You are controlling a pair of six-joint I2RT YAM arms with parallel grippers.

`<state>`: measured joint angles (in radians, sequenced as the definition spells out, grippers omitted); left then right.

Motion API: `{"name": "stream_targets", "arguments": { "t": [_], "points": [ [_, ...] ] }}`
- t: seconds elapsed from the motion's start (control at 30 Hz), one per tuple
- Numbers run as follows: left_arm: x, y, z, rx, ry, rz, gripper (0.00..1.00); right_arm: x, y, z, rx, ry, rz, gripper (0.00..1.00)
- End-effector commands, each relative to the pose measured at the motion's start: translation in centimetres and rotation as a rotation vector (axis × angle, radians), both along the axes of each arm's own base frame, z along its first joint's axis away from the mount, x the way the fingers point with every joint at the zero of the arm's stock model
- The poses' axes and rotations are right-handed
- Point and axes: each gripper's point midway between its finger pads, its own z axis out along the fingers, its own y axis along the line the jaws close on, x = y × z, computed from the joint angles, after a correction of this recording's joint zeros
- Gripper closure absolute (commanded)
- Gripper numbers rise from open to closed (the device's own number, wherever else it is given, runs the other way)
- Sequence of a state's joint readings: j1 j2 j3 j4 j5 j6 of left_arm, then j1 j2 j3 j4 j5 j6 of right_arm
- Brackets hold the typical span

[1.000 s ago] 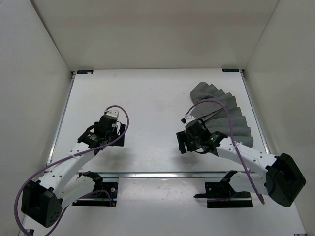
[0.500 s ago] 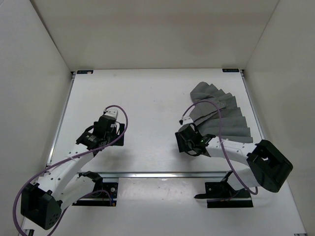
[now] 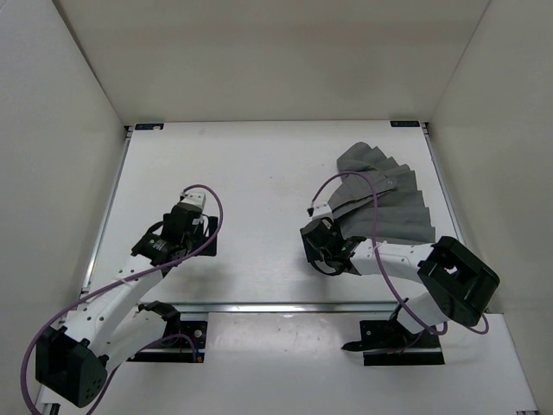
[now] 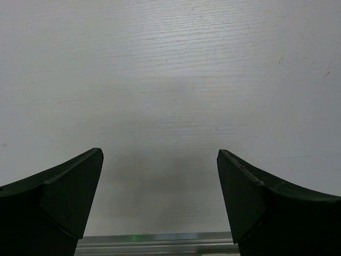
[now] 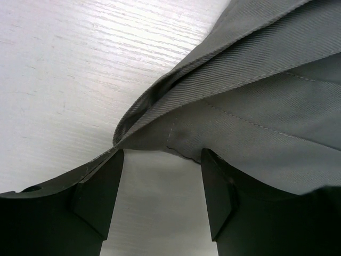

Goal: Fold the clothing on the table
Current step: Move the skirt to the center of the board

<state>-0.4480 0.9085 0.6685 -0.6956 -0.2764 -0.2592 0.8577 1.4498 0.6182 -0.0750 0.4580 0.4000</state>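
The clothing (image 3: pixel 386 197) is a creased, pleated grey garment on the right side of the white table (image 3: pixel 259 164). My right gripper (image 3: pixel 320 246) sits low at the garment's near-left edge. In the right wrist view the clothing (image 5: pixel 256 80) fills the upper right. Its folded corner reaches the tips of my open right gripper (image 5: pixel 160 156), and only bare table (image 5: pixel 64 64) shows between the fingers. My left gripper (image 3: pixel 173 235) hovers over the left of the table, far from the garment. In the left wrist view it (image 4: pixel 160 160) is wide open above bare table (image 4: pixel 170 64).
A silver rail (image 3: pixel 259 306) runs along the table's near edge and also shows low in the left wrist view (image 4: pixel 160 245). White walls enclose the left, right and back. Purple cables (image 3: pixel 380 251) loop over both arms. Black brackets (image 3: pixel 149 126) mark the far corners.
My right gripper has shifted slightly left and lower to the garment's near-left corner, its elbow swinging in toward the table. The left arm has barely moved.
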Motion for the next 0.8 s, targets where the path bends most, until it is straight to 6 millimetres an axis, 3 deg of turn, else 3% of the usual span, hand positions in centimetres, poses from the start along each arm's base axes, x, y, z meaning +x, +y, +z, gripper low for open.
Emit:
{"name": "stream_targets", "arguments": {
  "t": [0.0, 0.37, 0.4, 0.53, 0.77],
  "points": [
    [0.6, -0.3, 1.1, -0.025, -0.047, -0.001, 0.01, 0.9, 0.0, 1.4, 0.007, -0.059, -0.034, 0.43],
    [0.7, -0.2, 1.3, -0.026, -0.057, -0.004, 0.01, 2.2, 0.8, 1.1, -0.007, -0.077, -0.014, 0.42],
    [0.6, -0.2, 1.2, -0.027, -0.055, -0.002, 0.01, 2.5, 1.6, 1.4, 0.018, -0.093, -0.005, 0.41],
    [0.6, -0.3, 1.4, -0.033, -0.060, 0.001, 0.01, 2.8, 2.0, 0.5, 0.006, -0.084, -0.002, 0.42],
    [0.7, -0.2, 1.5, -0.032, -0.066, 0.000, 0.01, 3.2, 1.3, 0.1, 0.006, -0.082, -0.036, 0.44]
  ]
}}
